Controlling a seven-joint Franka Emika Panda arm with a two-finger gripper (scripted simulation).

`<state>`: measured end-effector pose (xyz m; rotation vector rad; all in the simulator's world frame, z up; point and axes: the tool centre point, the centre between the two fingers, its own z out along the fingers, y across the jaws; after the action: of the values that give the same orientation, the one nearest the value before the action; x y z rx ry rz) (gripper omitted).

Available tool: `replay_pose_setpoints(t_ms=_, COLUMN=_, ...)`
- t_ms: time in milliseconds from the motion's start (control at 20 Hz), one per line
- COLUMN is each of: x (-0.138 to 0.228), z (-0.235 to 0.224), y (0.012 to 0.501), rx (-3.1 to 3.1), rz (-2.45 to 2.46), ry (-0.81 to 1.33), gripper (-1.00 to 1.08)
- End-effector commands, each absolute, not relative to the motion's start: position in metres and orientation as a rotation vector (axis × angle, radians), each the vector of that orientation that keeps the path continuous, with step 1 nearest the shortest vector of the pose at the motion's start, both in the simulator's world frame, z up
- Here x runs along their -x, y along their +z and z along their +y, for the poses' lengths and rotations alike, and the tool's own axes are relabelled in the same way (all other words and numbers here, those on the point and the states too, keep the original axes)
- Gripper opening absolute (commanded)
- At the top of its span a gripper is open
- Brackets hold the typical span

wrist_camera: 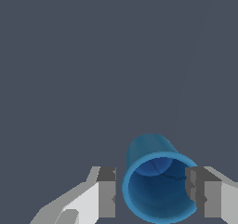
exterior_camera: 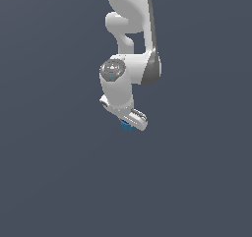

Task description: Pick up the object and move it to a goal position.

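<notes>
Now the small bright blue hollow cylindrical cup (wrist_camera: 155, 183) sits between the two grey fingertips (wrist_camera: 107, 190) of the white arm's end effector (wrist_camera: 153, 193), its dark mouth facing the wrist camera. One pad seems to touch its rim while the other stands just clear, so the end effector looks partly open, likely poised to grip.

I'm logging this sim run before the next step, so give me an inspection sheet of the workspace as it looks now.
Surface: plain dark grey ground, no marks seen.
Job's things: blue cup sits between the pincer's fingers, its open mouth facing the wrist camera; only a sliver shows in the exterior view. No goal marker seen.
Clutter: nothing seen.
Grippers: pincer straddles the cup; one finger touches the rim, the other shows a small gap, so contact is not firm on both sides.
Cables: nothing seen.
Surroundings: nothing seen beyond the white arm.
</notes>
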<state>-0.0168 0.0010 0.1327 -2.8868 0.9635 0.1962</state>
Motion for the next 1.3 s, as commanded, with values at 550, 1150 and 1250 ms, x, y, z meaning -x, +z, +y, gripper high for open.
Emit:
replay_pose_setpoints(t_ms=550, x=0.025, z=0.002, y=0.114, rx=2.552, rz=1.579, ry=0.352, gripper=0.28)
replay_pose_setpoints(t_ms=1150, x=0.031, z=0.003, y=0.102, rx=2.246, rz=1.965, ry=0.469, gripper=0.28)
replay_pose_setpoints(t_ms=1250, x=0.031, z=0.003, y=0.101, rx=2.214, rz=1.999, ry=0.480, gripper=0.28)
